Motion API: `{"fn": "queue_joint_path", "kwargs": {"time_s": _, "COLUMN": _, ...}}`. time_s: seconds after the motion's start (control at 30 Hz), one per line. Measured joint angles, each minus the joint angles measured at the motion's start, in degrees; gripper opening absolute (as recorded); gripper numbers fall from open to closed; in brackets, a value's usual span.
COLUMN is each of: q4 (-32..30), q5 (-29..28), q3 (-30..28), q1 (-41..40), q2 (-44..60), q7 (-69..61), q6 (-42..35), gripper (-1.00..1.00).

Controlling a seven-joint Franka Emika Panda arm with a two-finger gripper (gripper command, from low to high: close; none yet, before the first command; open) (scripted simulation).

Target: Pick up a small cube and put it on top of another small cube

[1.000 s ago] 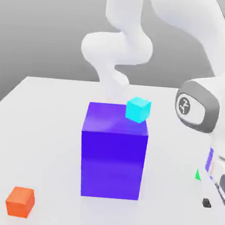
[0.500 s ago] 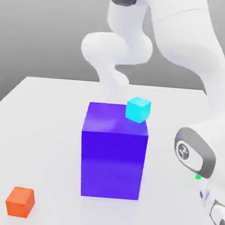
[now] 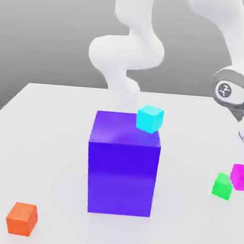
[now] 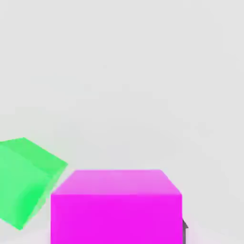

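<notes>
Beside the small green cube [image 3: 222, 186], the gripper [image 4: 119, 238] is gripping the magenta cube [image 3: 239, 176], fingers closed tight; carrying it level should be preventing slippage.

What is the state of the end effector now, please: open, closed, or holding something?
End effector: closed on the magenta cube, lifted beside the green cube.
</notes>
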Motion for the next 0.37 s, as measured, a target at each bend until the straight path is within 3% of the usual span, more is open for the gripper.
{"fn": "queue_joint_path", "kwargs": {"time_s": 0.1, "q4": -4.5, "q5": 2.7, "q3": -0.1, "q1": 6.0, "q2": -2.9, "q7": 3.4, "q6": 2.1, "gripper": -1.0}}
{"fn": "queue_joint_path", "kwargs": {"time_s": 0.27, "q4": -4.8, "q5": -5.7, "q3": -6.1, "q1": 7.7, "q2": 6.1, "q7": 10.5, "q6": 10.9, "gripper": -1.0}}
{"fn": "queue_joint_path", "kwargs": {"time_s": 0.3, "q4": -4.7, "q5": -6.6, "q3": -6.9, "q1": 8.3, "q2": 7.2, "q7": 11.1, "q6": 11.9, "gripper": 1.0}}
{"fn": "queue_joint_path", "kwargs": {"time_s": 0.37, "q4": -4.7, "q5": -6.6, "q3": -6.9, "q1": 8.3, "q2": 7.2, "q7": 11.1, "q6": 11.9, "gripper": 1.0}}
